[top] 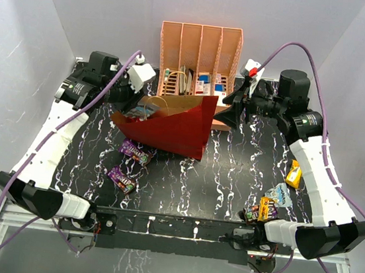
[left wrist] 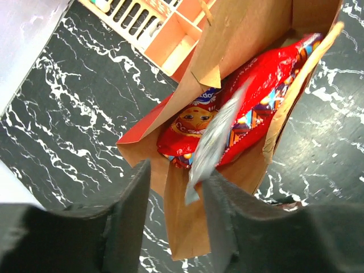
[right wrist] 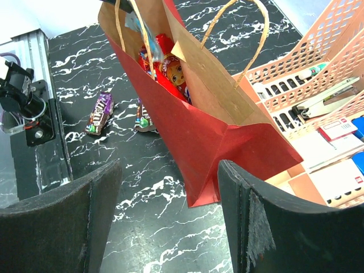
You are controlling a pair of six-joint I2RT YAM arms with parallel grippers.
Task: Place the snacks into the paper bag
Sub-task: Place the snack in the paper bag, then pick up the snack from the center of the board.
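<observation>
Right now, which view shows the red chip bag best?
Left wrist: it looks into the open paper bag, onto the printed face of the red chip bag. Right wrist catches only a strip inside the rim; top external shows almost none of it.

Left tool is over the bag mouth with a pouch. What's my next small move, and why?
Probably lift the left tool straight up, clear of the paper bag. Its jaws stand apart and the blue-grey pouch looks blurred below them, over the red chip bag inside, so it seems released. Two purple candy bars lie outside.
</observation>
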